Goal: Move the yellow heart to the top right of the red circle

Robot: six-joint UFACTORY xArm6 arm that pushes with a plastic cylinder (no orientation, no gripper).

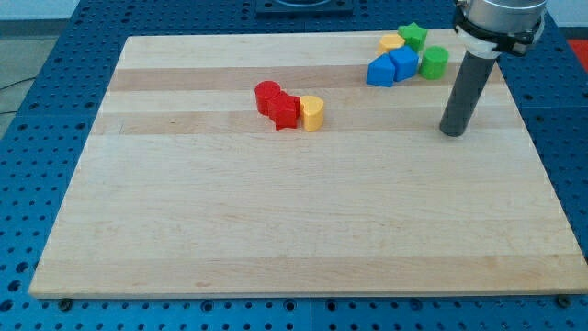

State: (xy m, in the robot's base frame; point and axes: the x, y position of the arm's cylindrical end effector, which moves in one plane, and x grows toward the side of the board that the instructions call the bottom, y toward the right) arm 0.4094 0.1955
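Pale wood makes up the counter (276,221), a slatted board lying on a blue pegboard. No pincer is fitted on this arm, so nothing can be open, shut or held; it ends in a dark rod, and my tip (453,132) rests on the board at the right, well apart from the task's blocks and just nearer than the far-right cluster.

The yellow heart (312,113) sits left of the board's centre and somewhat toward the far edge, touching the right side of a second red block (286,111) whose shape I cannot make out. That block in turn presses against the red circle (267,96), which lies to its left and a little farther away. The three form a tight diagonal row, so the heart is right of the circle but on its near side, not yet on its far right.

At the far right, a blue cluster (392,67) of what look like two blocks sits with a green star (413,36), a green cylinder (434,62) and a yellow block (392,42) partly hidden behind.

I judge the rod must come in on the heart's near side and shove it away, toward the far edge. Pushing from the right would likely drive the whole red row along with it.
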